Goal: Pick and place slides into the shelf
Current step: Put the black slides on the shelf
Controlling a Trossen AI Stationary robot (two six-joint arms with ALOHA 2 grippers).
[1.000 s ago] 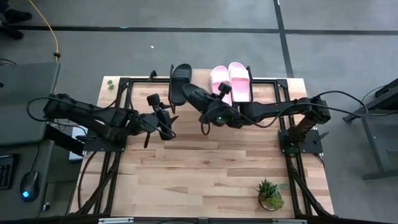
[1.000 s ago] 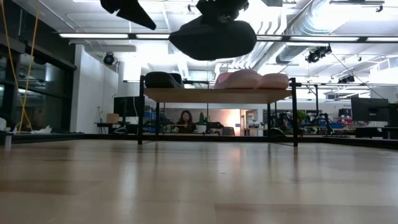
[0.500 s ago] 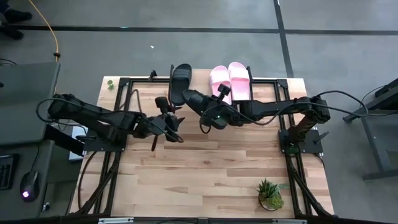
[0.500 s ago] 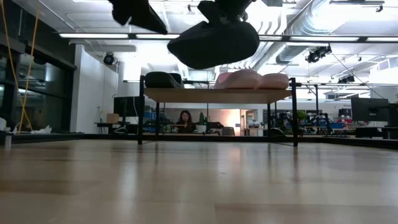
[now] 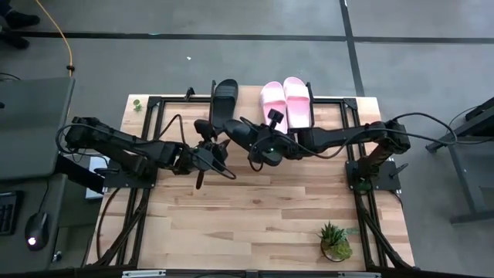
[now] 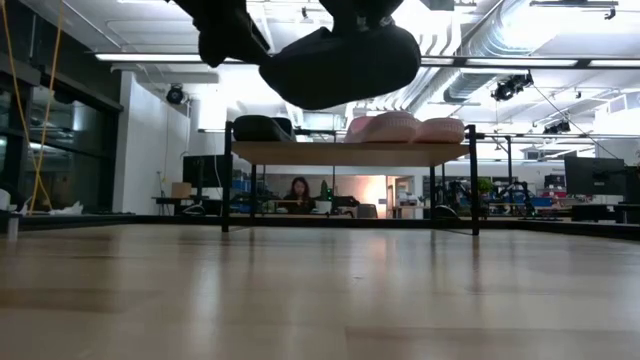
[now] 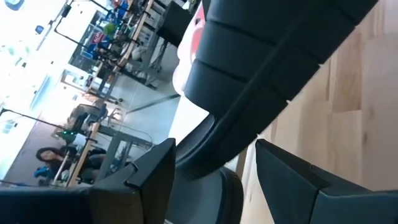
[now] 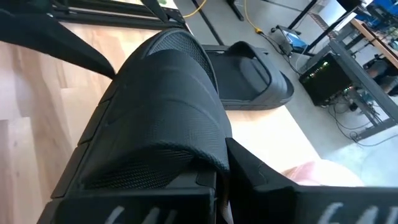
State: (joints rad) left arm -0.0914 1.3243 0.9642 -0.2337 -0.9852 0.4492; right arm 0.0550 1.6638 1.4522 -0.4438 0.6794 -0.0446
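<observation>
My right gripper [image 5: 260, 140] is shut on a black slide [image 5: 241, 130] and holds it in the air over the table's middle, just in front of the shelf [image 6: 340, 153]. On the shelf's top board lie another black slide [image 5: 225, 99] and two pink slides [image 5: 285, 102]. My left gripper [image 7: 211, 180] is open, and its two fingers stand on either side of the held slide's near end [image 7: 205, 158]. Whether they touch it I cannot tell. In the low view the held slide [image 6: 340, 65] hangs tilted, well above the tabletop. My right gripper holds the black slide by its wide strap [image 8: 205, 155], at the strap's edge. One finger [image 8: 267, 180] shows beside the strap; the strap hides the other. The fingers come from the table's right, slanting down. The slide is lifted clear and tilted.
A small potted plant [image 5: 336, 243] stands at the table's near right corner. The wooden tabletop [image 5: 255, 208] stretches in front of both arms. A person [image 6: 297, 190] sits in the room far behind the shelf.
My left gripper has moved toward the table's right edge and a little down, up to the held slide, rolling as it went; its fingers now stand around the slide's end. The right gripper has stayed nearly in place, and the slide has tipped slightly.
</observation>
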